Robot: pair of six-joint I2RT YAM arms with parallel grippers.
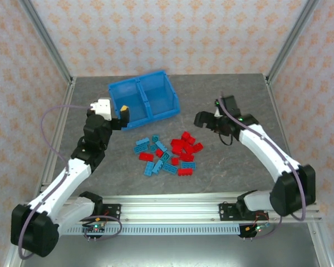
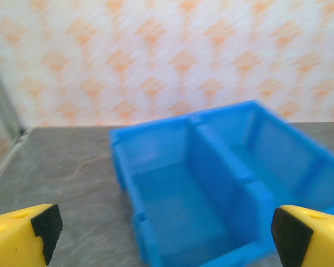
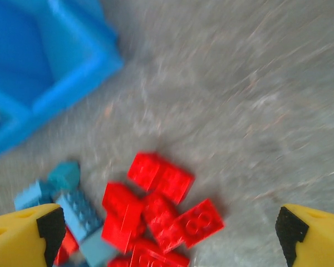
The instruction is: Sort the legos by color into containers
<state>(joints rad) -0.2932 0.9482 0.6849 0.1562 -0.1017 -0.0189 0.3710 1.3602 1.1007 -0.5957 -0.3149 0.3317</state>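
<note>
While legos (image 1: pixel 181 147) cluster centre — bin (image 1: pixel 150 121) by far edge, narrow gap between.

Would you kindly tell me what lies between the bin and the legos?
Nothing but bare table: the top view shows it separating the bin from the legos.

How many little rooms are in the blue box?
2. The left compartment and the right compartment sit side by side in the blue bin, split by a middle wall. Both look empty.

Grey stone-look tabletop (image 1: pixel 211 94), orange-patterned walls (image 1: pixel 172 33) (wallpaper-like), aluminium corner posts (image 1: pixel 44 36)
</note>
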